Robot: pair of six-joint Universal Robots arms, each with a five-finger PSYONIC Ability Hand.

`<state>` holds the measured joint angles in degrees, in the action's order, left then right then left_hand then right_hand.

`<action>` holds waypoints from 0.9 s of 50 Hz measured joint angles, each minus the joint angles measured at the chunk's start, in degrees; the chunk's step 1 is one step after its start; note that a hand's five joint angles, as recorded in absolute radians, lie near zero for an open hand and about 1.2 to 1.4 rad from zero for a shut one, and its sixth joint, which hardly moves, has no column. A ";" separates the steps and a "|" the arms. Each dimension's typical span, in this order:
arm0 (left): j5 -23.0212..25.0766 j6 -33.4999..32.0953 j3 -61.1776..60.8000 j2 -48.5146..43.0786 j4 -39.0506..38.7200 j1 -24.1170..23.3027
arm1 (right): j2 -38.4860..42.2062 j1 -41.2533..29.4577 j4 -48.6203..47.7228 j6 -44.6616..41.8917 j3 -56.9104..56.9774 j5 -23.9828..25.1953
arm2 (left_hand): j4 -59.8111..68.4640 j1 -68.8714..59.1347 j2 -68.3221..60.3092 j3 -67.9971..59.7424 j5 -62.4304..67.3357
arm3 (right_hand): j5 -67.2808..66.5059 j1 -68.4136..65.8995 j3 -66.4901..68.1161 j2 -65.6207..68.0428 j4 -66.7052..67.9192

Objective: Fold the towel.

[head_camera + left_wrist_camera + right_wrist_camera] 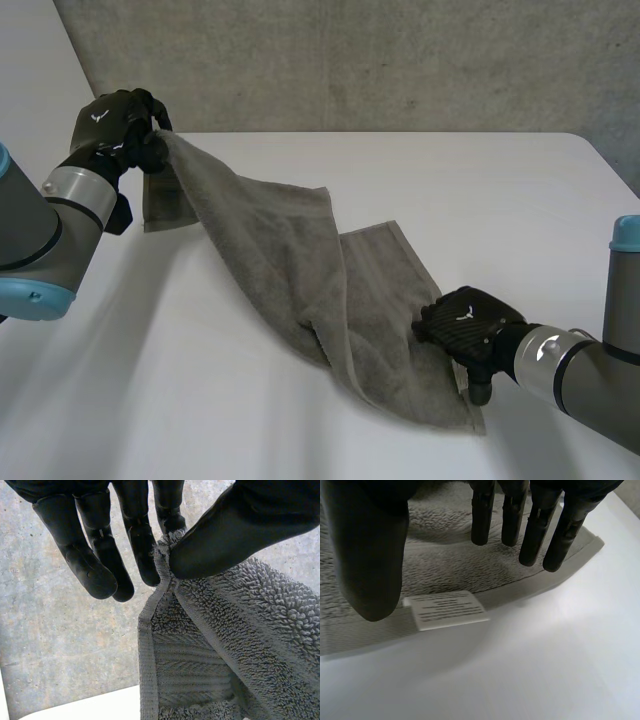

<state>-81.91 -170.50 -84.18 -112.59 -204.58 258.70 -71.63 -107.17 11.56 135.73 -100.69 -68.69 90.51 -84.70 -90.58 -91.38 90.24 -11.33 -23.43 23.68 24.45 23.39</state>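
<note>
Towel [300, 260]: grey terry, strung diagonally across the white counter [480, 190], from far-left to near-right. The far-left corner is held up off the counter by the left hand [112, 125], and a short flap is seen hanging below that hand. From there the cloth is draped down in a slope, creased along its length. The lower part is laid flat on the counter.

Left hand, wrist view: the hemmed corner is pinched between the thumb [240, 525] and 1 of the fingers [169, 510]. The other fingers are straight and clear of the cloth, beside the pinch.

Right hand [465, 328]: placed low at the towel's near-right end, close to the near corner, palm down over the cloth. In its wrist view the fingers are seen straight and set apart from the thumb, with nothing gripped between them. They are pointed at the cloth just inside the hemmed edge. Whether the fingertips are touching the cloth cannot be told.

A white label [445, 611] with printed lines is seen at the hem, lying out onto the counter just beside the thumb tip.

A grey concrete wall [350, 60] is seen behind the counter
</note>
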 measured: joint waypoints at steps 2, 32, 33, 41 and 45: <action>-0.02 -0.03 0.02 0.00 -0.01 0.03 | -0.40 0.23 0.12 0.74 -0.61 0.11 | 0.00 0.00 0.00 0.00 0.00 | 0.00 0.01 0.00 0.00 0.00; -0.27 -0.15 -0.07 -0.13 0.04 -0.52 | -2.87 0.66 -5.42 9.85 -11.38 1.55 | 0.00 0.00 0.00 0.00 0.00 | -6.56 -3.90 3.44 2.13 3.82; -0.26 -0.14 -0.08 -0.14 0.05 -0.53 | -2.85 0.65 -5.81 9.87 -11.45 1.56 | 0.00 0.00 0.00 0.00 0.00 | -7.61 -5.20 4.60 3.36 4.89; -0.33 -0.16 -0.32 -0.18 0.04 -0.58 | -2.24 0.70 -9.32 9.91 -11.75 1.49 | 0.00 0.00 0.00 0.00 0.00 | -14.92 -12.87 12.45 11.71 12.55; -0.35 -0.18 -0.38 -0.22 0.01 -0.62 | -1.98 0.77 -10.12 9.86 -11.75 1.42 | 0.00 0.00 0.00 0.00 0.00 | -18.32 -16.75 16.51 15.84 16.54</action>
<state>-82.26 -170.68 -84.55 -112.82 -204.57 258.08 -73.61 -106.39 1.44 145.59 -112.43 -67.27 90.51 -84.70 -90.58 -91.38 90.24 -29.65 -40.19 40.19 40.30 39.93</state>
